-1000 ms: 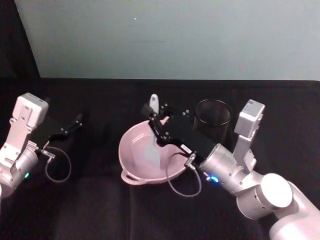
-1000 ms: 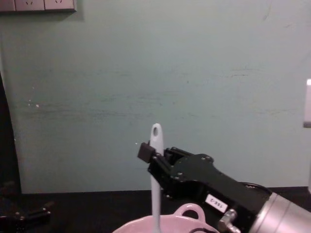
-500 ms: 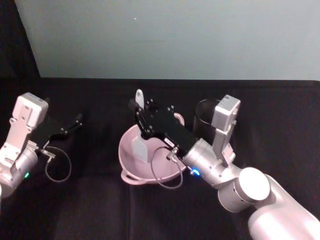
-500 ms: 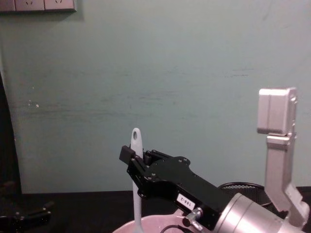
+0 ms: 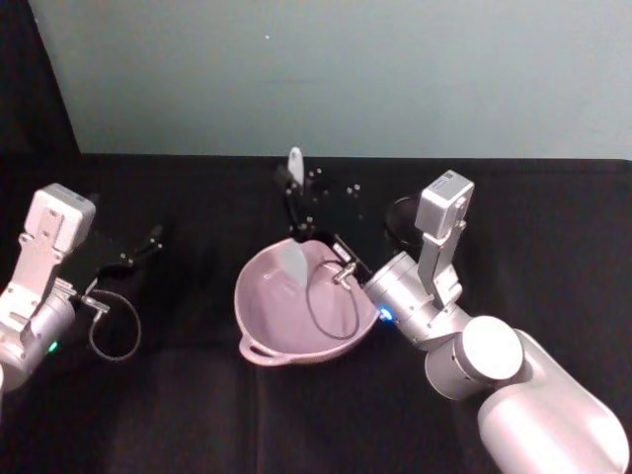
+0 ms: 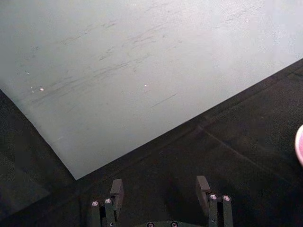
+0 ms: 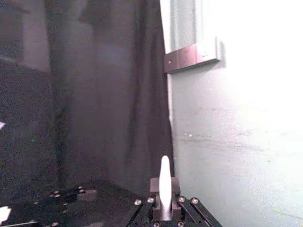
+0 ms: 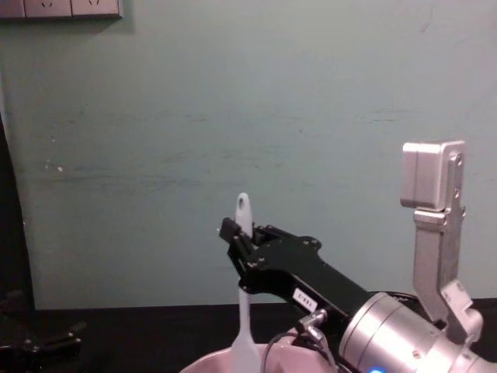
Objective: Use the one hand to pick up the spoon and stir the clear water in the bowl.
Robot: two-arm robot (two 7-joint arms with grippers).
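The spoon (image 5: 294, 260) stands upright, its flat end down in the pink bowl (image 5: 259, 331), near the middle of the dark surface (image 5: 178, 395). The right pincer (image 5: 296, 193) pinches its handle over the bowl's back rim. Picking up is done. Stirring looks begun and likely needs more turns. The left pincer (image 5: 151, 237) rests spread near the left edge.

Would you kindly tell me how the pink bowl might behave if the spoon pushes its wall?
The bowl looks glossy and rigid, so probably won't flex. Wide and low on the black cloth, it would likely slide rather than tip. The slim spoon, gripped near its top by the right gripper, may bend slightly.
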